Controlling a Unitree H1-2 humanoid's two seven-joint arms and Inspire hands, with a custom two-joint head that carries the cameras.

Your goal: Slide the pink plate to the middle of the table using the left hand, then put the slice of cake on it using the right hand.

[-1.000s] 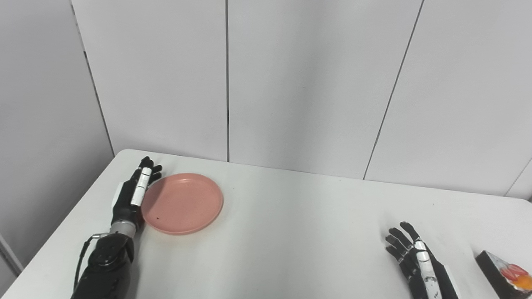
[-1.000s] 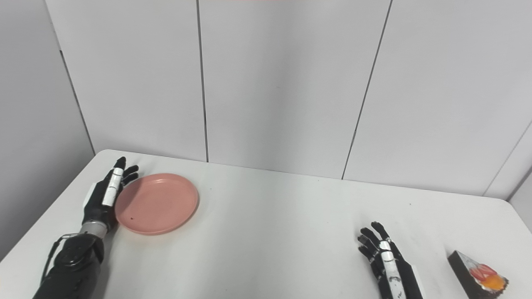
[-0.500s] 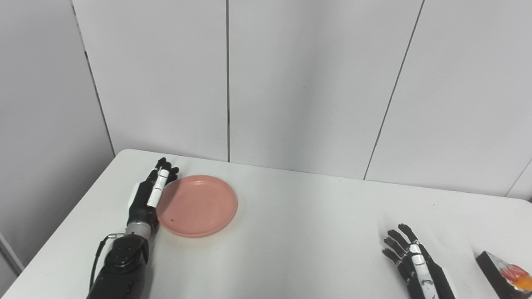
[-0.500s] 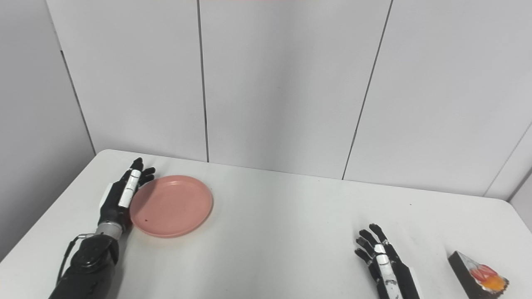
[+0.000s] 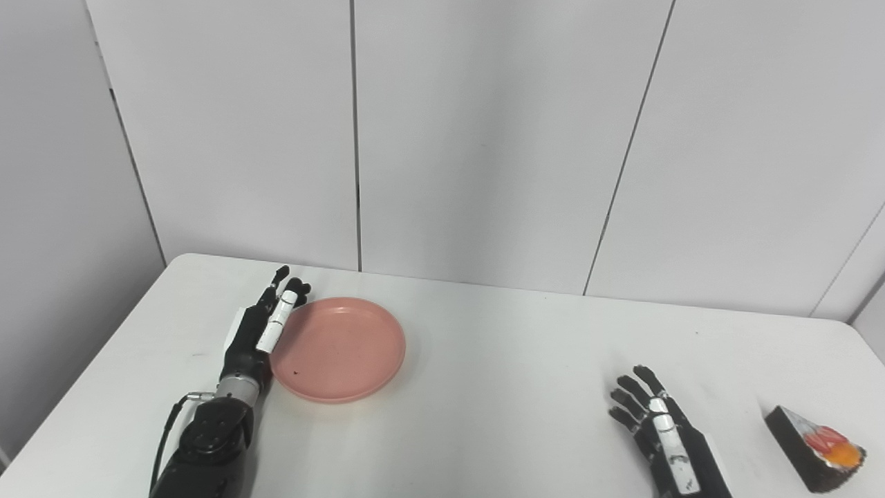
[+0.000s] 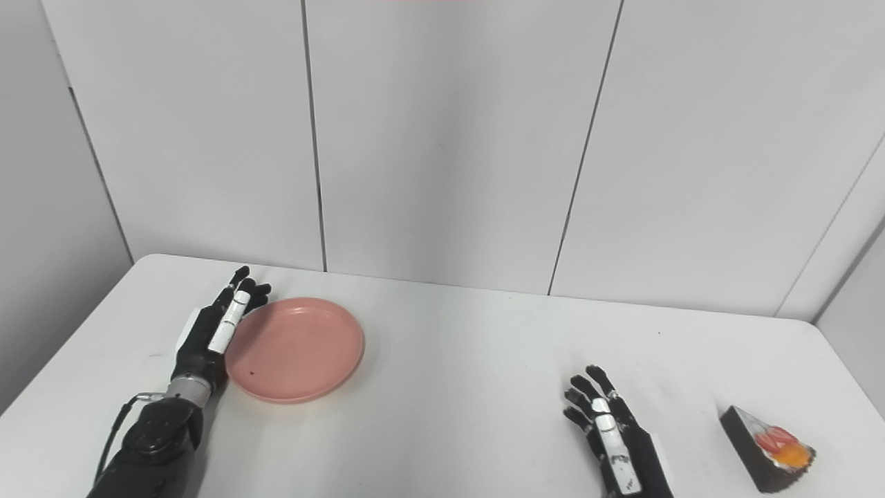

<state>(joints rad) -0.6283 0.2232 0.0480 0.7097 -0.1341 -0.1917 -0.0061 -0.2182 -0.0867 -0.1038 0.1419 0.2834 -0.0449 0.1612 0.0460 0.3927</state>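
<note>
On the white bench [image 5: 484,387] under grey wall panels, my left hand [image 5: 259,332], fingers straight and released, presses edge-on against the pink plate [image 5: 339,349], mid-slide, needing more push rightward, while my right hand [image 5: 660,429] rests spread beside the cake slice [image 5: 816,446].

White table [image 5: 484,415], grey panelled wall [image 5: 484,138]

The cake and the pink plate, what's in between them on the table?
Only the right hand, open with fingers spread, near the slice of cake. Otherwise bare white table stretches to the pink plate. Both eye views show it.
</note>
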